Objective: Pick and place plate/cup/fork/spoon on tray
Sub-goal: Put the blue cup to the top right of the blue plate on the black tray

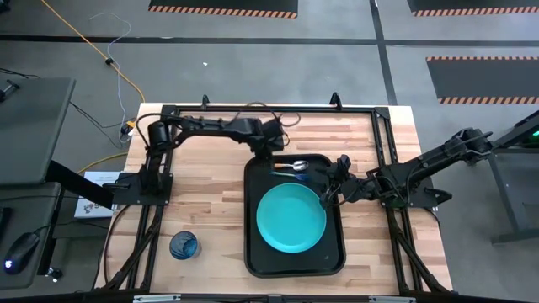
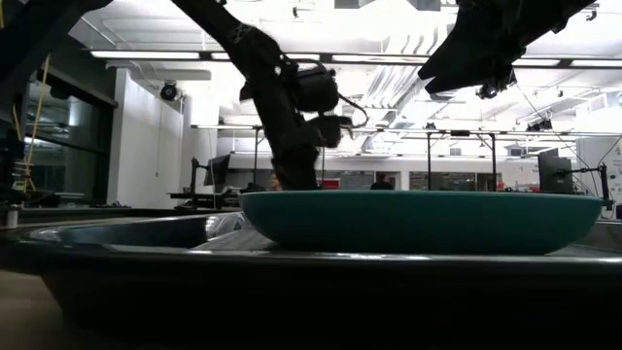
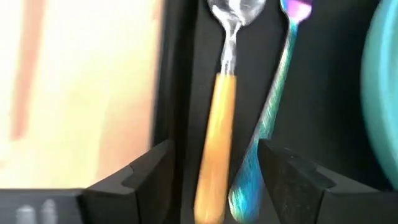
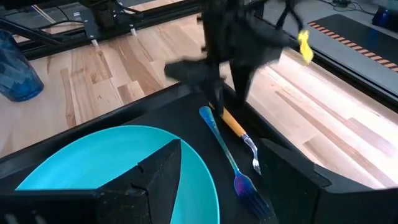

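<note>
High view: spoon [image 1: 296,166] and fork [image 1: 289,172] lie crosswise, handles toward released left hand [image 1: 271,156] (right hand [image 1: 330,193] released).

Overhead, table-level, two wrist close-ups.

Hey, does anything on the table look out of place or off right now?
Only the cup stands out: it sits alone on the table, apart from the tray holding the plate, spoon and fork. Nothing looks spilled or damaged.
</note>
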